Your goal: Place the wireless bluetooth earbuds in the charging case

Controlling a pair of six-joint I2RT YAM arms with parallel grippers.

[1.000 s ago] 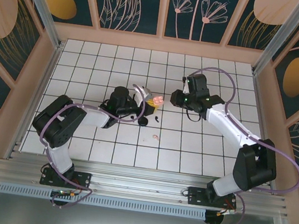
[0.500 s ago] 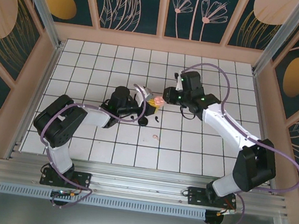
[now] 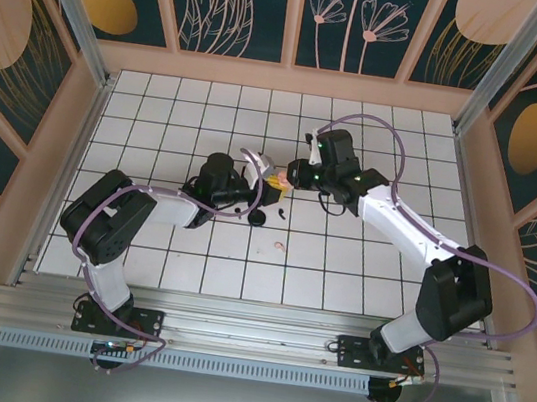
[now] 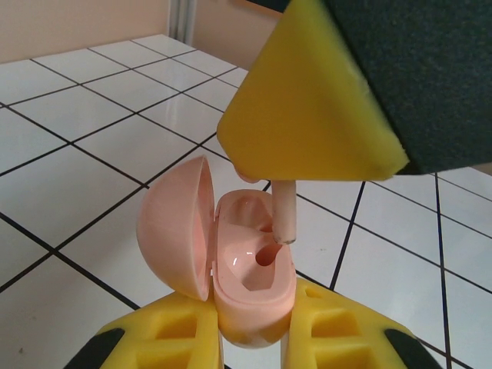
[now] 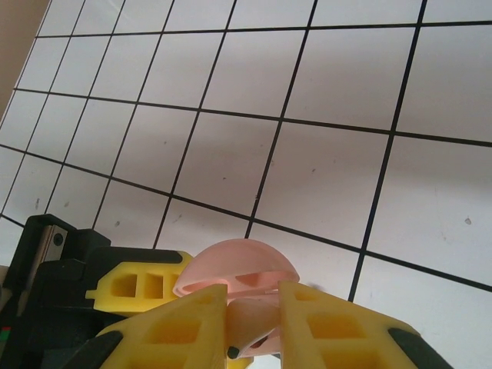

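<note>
The pink earbud [image 4: 284,211] was pinched in your right gripper [image 5: 252,321], stem upright, just over the open charging case [image 4: 250,273] clamped in your left gripper [image 4: 250,342]; probably only 1 straight descent remained.

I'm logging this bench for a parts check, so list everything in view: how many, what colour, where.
charging case: one, pale pink, lid open, in the left pincer
held earbud: one, pale pink, stem down over the case, in the right pincer
loose earbud: one, pale pink, on a nearer tile
round item: one, black, on the table
small piece: one, black, just right of it
table: one, white tiles
left pincer: one, yellow fingers, shut on the case
right pincer: one, yellow fingers, shut on the held earbud
</note>
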